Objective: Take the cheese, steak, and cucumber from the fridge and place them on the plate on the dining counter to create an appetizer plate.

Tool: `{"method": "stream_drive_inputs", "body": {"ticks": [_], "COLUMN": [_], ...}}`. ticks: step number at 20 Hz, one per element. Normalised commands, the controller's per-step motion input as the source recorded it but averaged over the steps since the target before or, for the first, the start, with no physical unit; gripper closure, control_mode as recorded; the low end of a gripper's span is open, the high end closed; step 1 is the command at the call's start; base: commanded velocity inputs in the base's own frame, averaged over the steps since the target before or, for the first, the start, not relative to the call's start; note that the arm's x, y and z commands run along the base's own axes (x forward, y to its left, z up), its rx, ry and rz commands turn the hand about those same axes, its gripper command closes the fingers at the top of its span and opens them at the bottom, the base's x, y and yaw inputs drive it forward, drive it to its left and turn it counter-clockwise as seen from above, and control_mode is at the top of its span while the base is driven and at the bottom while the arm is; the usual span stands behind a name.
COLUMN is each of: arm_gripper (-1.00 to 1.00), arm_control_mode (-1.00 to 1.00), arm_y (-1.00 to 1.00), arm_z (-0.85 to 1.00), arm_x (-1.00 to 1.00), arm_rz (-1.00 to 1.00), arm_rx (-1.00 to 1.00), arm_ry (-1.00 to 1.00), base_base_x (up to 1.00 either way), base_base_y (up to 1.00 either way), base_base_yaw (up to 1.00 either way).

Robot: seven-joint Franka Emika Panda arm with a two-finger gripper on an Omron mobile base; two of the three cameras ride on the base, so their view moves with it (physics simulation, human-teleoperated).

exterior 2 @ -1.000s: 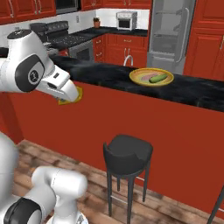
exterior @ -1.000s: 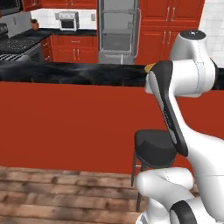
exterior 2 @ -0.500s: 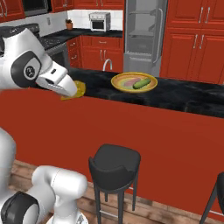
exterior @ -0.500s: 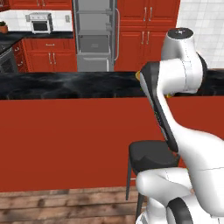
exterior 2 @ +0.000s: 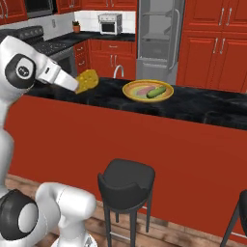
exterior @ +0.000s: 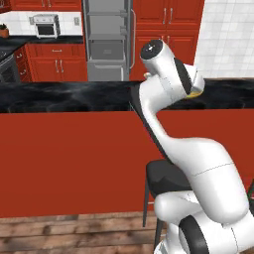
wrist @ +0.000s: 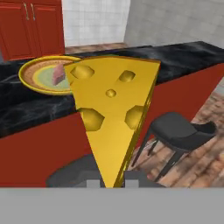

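My gripper [exterior 2: 78, 85] is shut on the cheese [exterior 2: 87, 80], a yellow wedge with darker holes, held over the near left part of the dining counter [exterior 2: 202, 108]. In the hand view the cheese [wrist: 113, 109] stands upright between the fingertips of the gripper [wrist: 112, 183]. To the cheese's right on the black top lies the yellow-rimmed plate [exterior 2: 131, 94], with the pink steak [exterior 2: 142, 90] and the green cucumber [exterior 2: 155, 91] on it. The plate [wrist: 30, 70] and steak [wrist: 58, 75] sit up and to the left in the hand view. The grey fridge [exterior 2: 159, 34] stands at the back wall.
A black stool [exterior 2: 126, 181] stands in front of the counter's red panel [exterior 2: 159, 159], and a second stool [exterior 2: 239, 212] shows at the right edge. Red cabinets [exterior 2: 217, 53], a stove [exterior 2: 46, 46] and a small toaster oven [exterior 2: 110, 23] line the far wall.
The whole picture has shifted left as the base drove along the counter. The plate now lies closer to the held cheese. The gripper has stayed shut on the cheese.
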Motion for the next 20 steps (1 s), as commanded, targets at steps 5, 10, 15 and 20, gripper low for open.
{"method": "stream_drive_inputs", "body": {"ticks": [5,10,15,20], "arm_gripper": [1.0,1.0,1.0,1.0], "arm_control_mode": [-1.0,-1.0,-1.0,-1.0], "arm_y": [-0.13,-0.26,-0.3,-0.26], "arm_z": [0.15,0.0,-0.06,-0.18], "arm_x": [0.85,0.82,0.77,0.63], "arm_rz": [-0.2,-0.12,-0.05,-0.01], "arm_rx": [-0.13,-0.01,0.01,0.01], "arm_ry": [-0.09,0.0,0.0,0.0], "base_base_x": [0.0,0.0,0.0,0.0], "base_base_y": [0.0,0.0,0.0,0.0], "base_base_yaw": [0.0,0.0,0.0,0.0]}}
